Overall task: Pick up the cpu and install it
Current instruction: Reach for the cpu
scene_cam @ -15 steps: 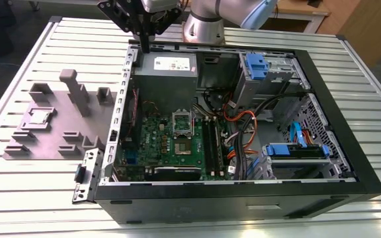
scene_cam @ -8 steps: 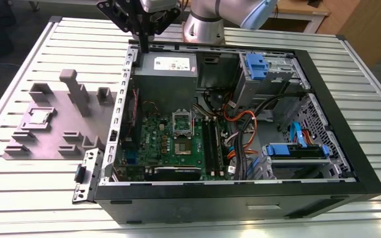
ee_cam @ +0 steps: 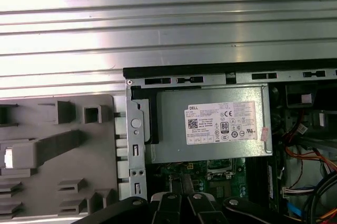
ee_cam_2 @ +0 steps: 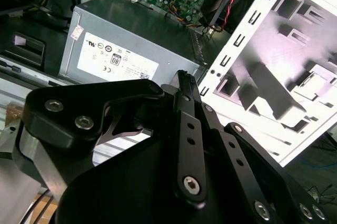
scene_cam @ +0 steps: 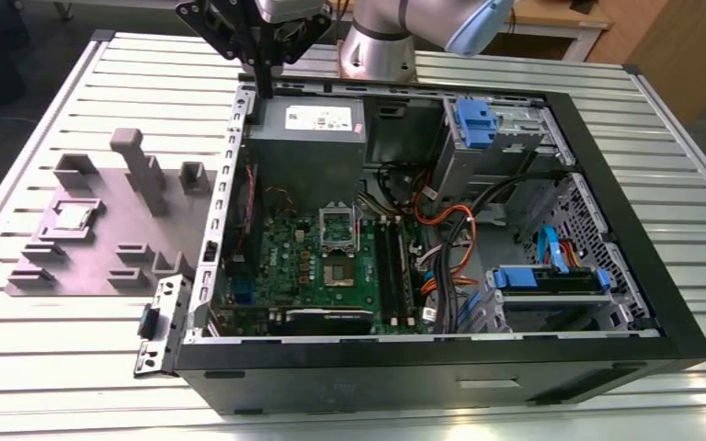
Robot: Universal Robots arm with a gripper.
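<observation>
The cpu (scene_cam: 74, 216) is a small silvery square lying in a recess of the grey plastic tray (scene_cam: 96, 262), on the exterior view's left of the open computer case. In the first wrist view the cpu (ee_cam: 7, 158) shows as a bright patch on the tray (ee_cam: 58, 176). My gripper (scene_cam: 260, 90) hangs above the case's back left corner, near the power supply (scene_cam: 308, 138), well away from the cpu. Its fingers (ee_cam_2: 181, 84) are shut together with nothing between them. The green motherboard (scene_cam: 316, 262) lies in the case with the silver socket frame (scene_cam: 338, 228) at its middle.
The black case (scene_cam: 451, 367) stands on a slatted metal table (scene_cam: 34, 367). Inside it are blue drive brackets (scene_cam: 550, 278), orange and black cables (scene_cam: 451, 239) and memory slots (scene_cam: 390, 262). Raised blocks (scene_cam: 144, 175) stand up from the tray.
</observation>
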